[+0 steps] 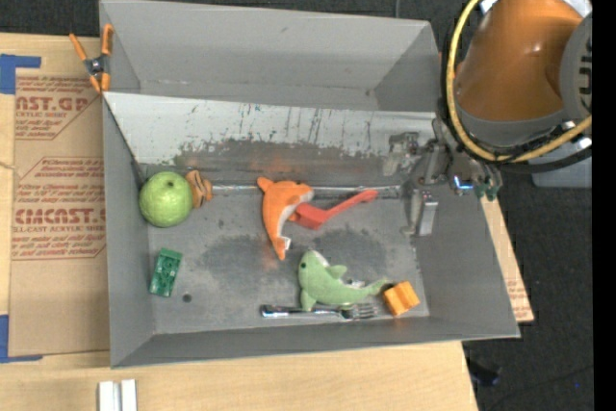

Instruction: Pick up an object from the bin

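Fingers [421,215]: pointing down over bare bin floor, well to the right of the orange fish [278,209]; whether they stand apart or together cannot be told; no thing is seen between them.
Orange cover [508,53]: part of the arm, ringed by yellow and black cables; above and far right of the fish, beyond the bin's right wall.
Bin [289,53]: grey metal with sloping walls; the fish lies near the middle of its floor.
Red strip [335,207]: touching the fish's right side, its far end pointing toward the fingers but apart from them; the thing nearest to them.
Orange block [401,297]: below and right of the fish, near the front wall.
Green dolphin [325,281]: soft toy just below the fish, slightly right.
Fork [318,311]: metal, lying flat below the fish, along the dolphin's underside.
Green apple [166,199]: well left of the fish, by the left wall; a small brown thing [199,190] touches its right side.
Green block [165,271]: below and well left of the fish.
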